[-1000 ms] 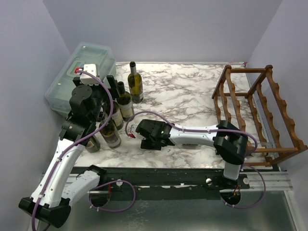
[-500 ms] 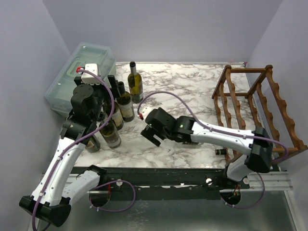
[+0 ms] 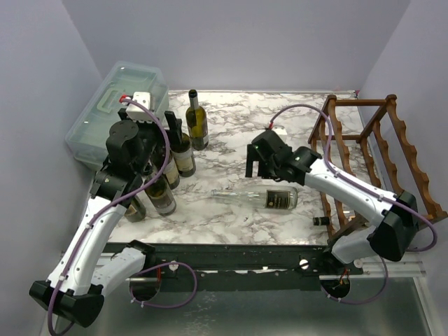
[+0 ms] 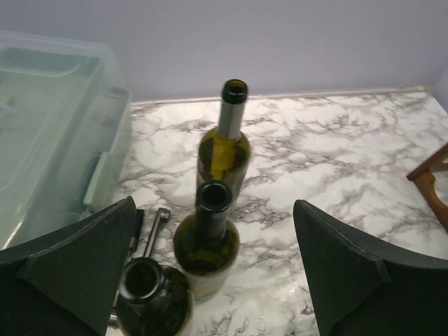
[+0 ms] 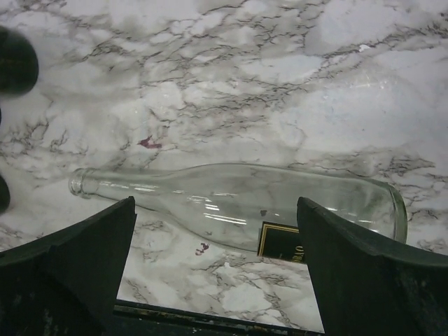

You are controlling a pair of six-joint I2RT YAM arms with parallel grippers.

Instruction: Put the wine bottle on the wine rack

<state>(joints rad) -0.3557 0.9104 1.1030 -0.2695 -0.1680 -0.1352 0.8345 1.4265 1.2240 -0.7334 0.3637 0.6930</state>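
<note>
Wine bottle (image 3: 255, 197) lies on its side near the front edge of the counter (image 3: 280, 119), neck toward the left and base toward the wine rack (image 3: 415, 155) at the right edge. 1 second ago my right arm stretched low across that spot and hid it. Now the right gripper (image 5: 215, 201) has pulled back and risen above the bottle's body, jaws wide apart and empty. I judge the bottle is still ungripped, so the pick remains to be done.

My left gripper (image 4: 213, 203) stays over the dark green bottles (image 4: 222, 150) near the left edge, jaws apart around nothing.

The bottle is clear, smooth, round glass with a dark label near its base, so it probably rolls easily on the slick marble-patterned top. The rack is reddish-brown wood with scalloped rails. A dark bottle end (image 3: 320, 220) shows by its near foot, and I cannot tell whether it sits in a tier.
</note>
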